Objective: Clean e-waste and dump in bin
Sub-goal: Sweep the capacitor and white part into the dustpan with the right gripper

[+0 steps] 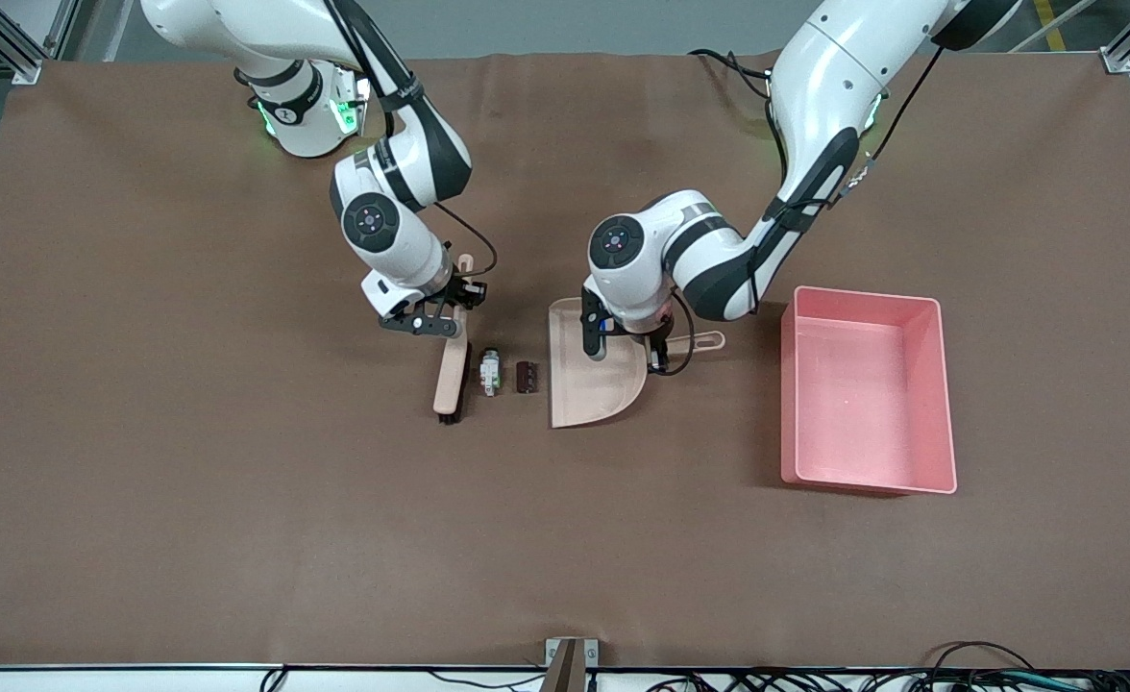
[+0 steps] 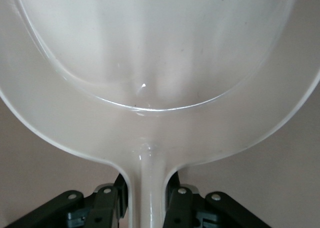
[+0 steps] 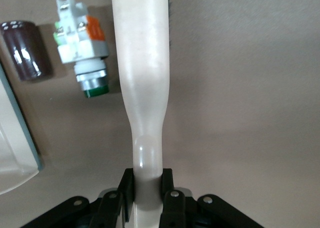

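**Brush and dustpan gripped, parts between them**

Now the right gripper [image 1: 450,322] clenches the brush [image 1: 451,375] handle. Beside the brush lie the white-grey block [image 1: 489,371] and dark cylinder [image 1: 526,377] — just short of the dustpan [image 1: 589,384], whose handle the left gripper [image 1: 656,338] clamps. The pink bin [image 1: 868,389] stands toward the left arm's end.

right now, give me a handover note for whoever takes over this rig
Left gripper: shut on the dustpan handle.
Right gripper: shut on the brush handle.
The white-grey block and the dark cylinder lie on the table between brush and dustpan.
The pink bin sits toward the left arm's end.
Done: both tools gripped.
Left: sweep both parts into the dustpan, tip it into the bin.
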Available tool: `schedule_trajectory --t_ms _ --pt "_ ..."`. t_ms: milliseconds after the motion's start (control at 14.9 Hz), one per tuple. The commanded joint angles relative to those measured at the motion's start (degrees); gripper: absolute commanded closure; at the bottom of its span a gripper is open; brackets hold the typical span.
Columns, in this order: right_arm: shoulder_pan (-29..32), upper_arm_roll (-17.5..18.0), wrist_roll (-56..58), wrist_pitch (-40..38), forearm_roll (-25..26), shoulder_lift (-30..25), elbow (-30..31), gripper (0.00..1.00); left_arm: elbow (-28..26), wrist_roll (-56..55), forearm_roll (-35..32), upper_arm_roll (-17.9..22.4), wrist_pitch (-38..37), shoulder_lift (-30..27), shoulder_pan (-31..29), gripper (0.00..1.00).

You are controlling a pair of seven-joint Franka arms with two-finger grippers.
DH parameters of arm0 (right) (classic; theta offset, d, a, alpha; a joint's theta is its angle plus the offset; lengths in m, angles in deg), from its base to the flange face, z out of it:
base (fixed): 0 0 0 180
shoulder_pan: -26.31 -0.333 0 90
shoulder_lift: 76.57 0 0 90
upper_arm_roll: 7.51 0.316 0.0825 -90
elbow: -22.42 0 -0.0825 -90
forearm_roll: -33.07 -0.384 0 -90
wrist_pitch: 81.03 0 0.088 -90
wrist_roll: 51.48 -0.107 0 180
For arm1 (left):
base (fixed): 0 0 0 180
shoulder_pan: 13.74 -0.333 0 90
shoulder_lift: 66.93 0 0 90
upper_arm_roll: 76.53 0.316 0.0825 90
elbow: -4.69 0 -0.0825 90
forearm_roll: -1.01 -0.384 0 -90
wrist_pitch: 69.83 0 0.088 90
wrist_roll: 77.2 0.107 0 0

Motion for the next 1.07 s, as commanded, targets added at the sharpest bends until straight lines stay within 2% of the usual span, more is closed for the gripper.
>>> schedule_trajectory --t_ms 0,1003 --pt "-0.4 -0.5 -0.1 0.3 -1.0 -2.2 2.1 1.00 4.5 0.1 -2.1 0.3 -3.1 2.5 2.1 0.87" --pt "-3.8 -0.6 -0.2 0.9 -1.2 2.3 -3.7 1.00 6.5 -0.8 -2.8 0.5 -3.1 5.1 3.6 0.88"
